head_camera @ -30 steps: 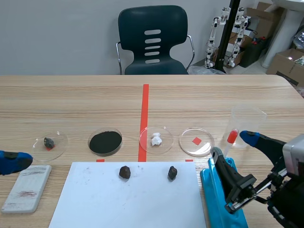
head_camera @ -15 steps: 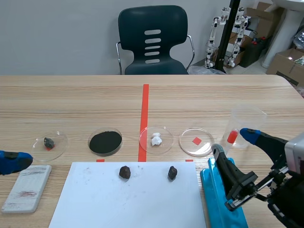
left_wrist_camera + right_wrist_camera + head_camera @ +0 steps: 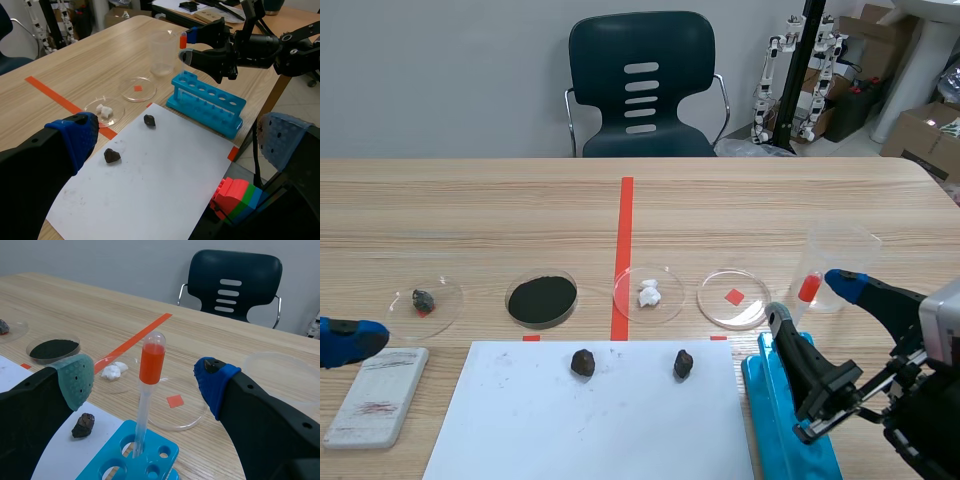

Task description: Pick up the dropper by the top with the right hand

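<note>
Ideally, the released right tool is centred, pads at 9 and 3 o'clock of the dropper bulb, then closed gently.

The right arm comes in low from the near right corner, its wrist angled toward the far left. The right gripper hovers above the table with its two fingers spread wide, the grey-green pad on the left finger and the blue pad on the right one facing each other across the gap. The left gripper hangs fairly high at the near left edge, its fingers wide apart too.
</note>
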{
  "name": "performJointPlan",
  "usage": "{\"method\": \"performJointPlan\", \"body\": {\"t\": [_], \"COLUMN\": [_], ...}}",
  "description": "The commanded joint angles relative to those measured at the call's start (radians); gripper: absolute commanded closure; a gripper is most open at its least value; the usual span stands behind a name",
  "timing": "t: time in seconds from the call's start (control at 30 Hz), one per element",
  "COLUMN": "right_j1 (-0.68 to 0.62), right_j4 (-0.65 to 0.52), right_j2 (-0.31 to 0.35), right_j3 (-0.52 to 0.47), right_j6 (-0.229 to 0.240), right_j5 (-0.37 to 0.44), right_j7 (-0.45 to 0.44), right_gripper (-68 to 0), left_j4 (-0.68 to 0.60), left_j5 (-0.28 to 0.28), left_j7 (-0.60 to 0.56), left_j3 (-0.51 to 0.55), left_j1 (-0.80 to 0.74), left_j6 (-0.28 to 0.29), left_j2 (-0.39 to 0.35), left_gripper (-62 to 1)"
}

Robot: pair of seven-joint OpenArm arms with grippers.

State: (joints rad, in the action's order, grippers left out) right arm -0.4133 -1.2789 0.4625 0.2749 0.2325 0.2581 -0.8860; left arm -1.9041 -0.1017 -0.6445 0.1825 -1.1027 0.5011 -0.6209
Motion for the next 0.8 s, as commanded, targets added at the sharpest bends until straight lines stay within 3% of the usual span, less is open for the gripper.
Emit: {"method": "performJointPlan", "body": {"t": [0.0, 0.2, 0.77], "right_j1": [0.014, 0.014, 0.014], "right_j4": [-0.021, -0.021, -0.021], "right_j2": [0.011, 0.011, 0.011], "right_j3": [-0.005, -0.005, -0.006], "right_j6": [0.000, 0.000, 0.000], "right_j5": [0.006, 0.006, 0.007], "right_j7": [-0.018, -0.019, -0.041], "right_gripper": [-42.3, -32.1, -31.7], "left_j4": [-0.008, -0.008, -0.008], "left_j5": [-0.010, -0.010, -0.010], "left_j7": [-0.016, -0.016, -0.016], "left_j3": [-0.004, -0.004, -0.004], "left_j1": [-0.008, -0.008, -0.008], "left_j6": [0.003, 0.003, 0.003], "left_j2": [0.008, 0.008, 0.008], "left_gripper": [-62.3, -62.3, -62.3]}}
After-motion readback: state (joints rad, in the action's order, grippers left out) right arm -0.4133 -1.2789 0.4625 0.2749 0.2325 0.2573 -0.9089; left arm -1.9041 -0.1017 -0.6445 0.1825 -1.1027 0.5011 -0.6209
